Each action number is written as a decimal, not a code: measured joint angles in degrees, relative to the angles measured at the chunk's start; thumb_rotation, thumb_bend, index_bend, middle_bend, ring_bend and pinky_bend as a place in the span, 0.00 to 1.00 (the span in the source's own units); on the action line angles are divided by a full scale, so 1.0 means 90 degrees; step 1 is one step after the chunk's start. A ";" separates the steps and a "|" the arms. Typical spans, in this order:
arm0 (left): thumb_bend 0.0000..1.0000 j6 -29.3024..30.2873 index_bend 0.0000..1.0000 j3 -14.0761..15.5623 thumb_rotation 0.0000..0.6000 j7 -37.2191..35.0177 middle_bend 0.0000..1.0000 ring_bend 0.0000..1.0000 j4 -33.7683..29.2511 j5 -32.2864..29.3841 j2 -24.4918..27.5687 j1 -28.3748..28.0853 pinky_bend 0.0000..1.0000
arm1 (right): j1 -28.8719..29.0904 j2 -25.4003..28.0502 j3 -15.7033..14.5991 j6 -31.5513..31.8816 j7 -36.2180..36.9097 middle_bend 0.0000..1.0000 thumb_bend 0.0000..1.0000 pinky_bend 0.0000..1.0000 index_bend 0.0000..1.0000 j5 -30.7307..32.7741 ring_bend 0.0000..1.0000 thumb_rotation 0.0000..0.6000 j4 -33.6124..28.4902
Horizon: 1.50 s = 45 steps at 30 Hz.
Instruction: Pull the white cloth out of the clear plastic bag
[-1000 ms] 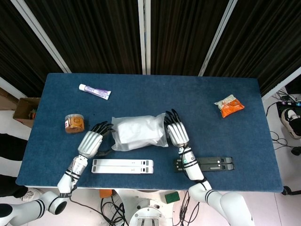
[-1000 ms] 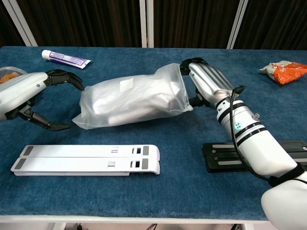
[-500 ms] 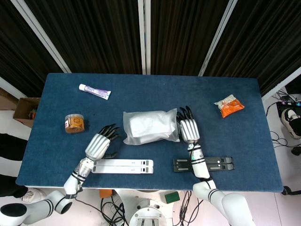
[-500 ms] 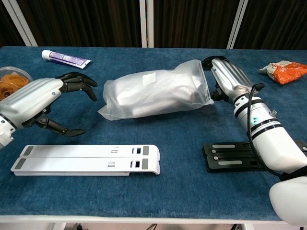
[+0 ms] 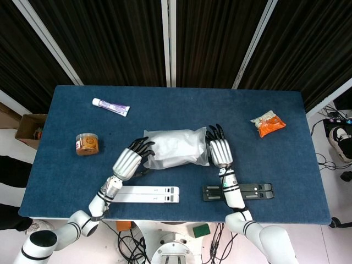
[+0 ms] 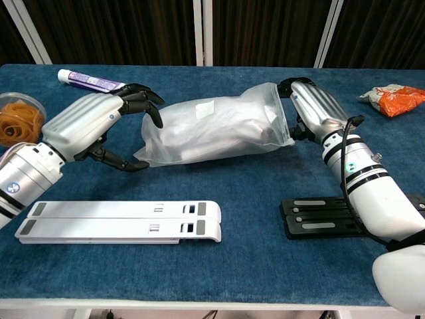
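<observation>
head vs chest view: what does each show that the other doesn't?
Head only: the whole table outline, floor, cables and a cardboard box beside it.

Chest only: the side profile of the bag, the left hand's fingers curled around its closed end, and the right hand at its open end.

Both: left hand, tube, snack pack, jar, white stand, black stand.

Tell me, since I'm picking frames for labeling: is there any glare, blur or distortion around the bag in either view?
Head view: sharp, evenly lit, the clear plastic bag showing only soft sheen, shadows faint. Chest view: crisp as well, mild highlights on the bag and on the right hand, some wide-angle stretching near the left hand; the white cloth reads hazily through the plastic.
</observation>
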 measured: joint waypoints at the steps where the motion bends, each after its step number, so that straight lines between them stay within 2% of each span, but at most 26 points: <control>1: 0.16 -0.0002 0.41 0.0020 1.00 0.0085 0.19 0.09 0.0084 0.0019 -0.0020 -0.0021 0.17 | 0.0000 0.0000 -0.0001 -0.0006 0.0004 0.35 0.78 0.06 0.81 0.0000 0.10 1.00 -0.0002; 10: 0.21 -0.0049 0.43 0.0155 1.00 0.0324 0.19 0.09 0.0523 0.0070 -0.0193 -0.0183 0.17 | -0.0023 0.0000 -0.0021 -0.0082 0.0048 0.35 0.78 0.06 0.81 0.0014 0.10 1.00 -0.0013; 24: 0.45 0.0069 0.59 0.0195 1.00 0.0029 0.30 0.14 0.0965 -0.0039 -0.0385 -0.0216 0.19 | -0.0023 0.0000 -0.0016 -0.0129 0.0184 0.35 0.78 0.06 0.82 0.0015 0.10 1.00 0.0023; 30: 0.47 0.0073 0.65 0.0193 1.00 -0.0085 0.33 0.15 0.1162 -0.0124 -0.0480 -0.0193 0.20 | -0.0053 0.0037 -0.0037 -0.0103 0.0361 0.35 0.78 0.06 0.83 -0.0024 0.10 1.00 -0.0048; 36: 0.47 0.0273 0.66 0.0208 1.00 -0.0259 0.34 0.15 0.1111 -0.0166 -0.0419 -0.0062 0.20 | -0.0127 0.0198 -0.0079 0.0150 0.0507 0.36 0.78 0.06 0.85 -0.0121 0.12 1.00 -0.0290; 45: 0.47 0.0586 0.66 0.0264 1.00 -0.0452 0.34 0.15 0.0515 -0.0262 0.0041 0.0361 0.19 | -0.0389 0.0920 -0.0154 0.0725 0.0554 0.37 0.79 0.06 0.88 -0.0313 0.12 1.00 -0.1243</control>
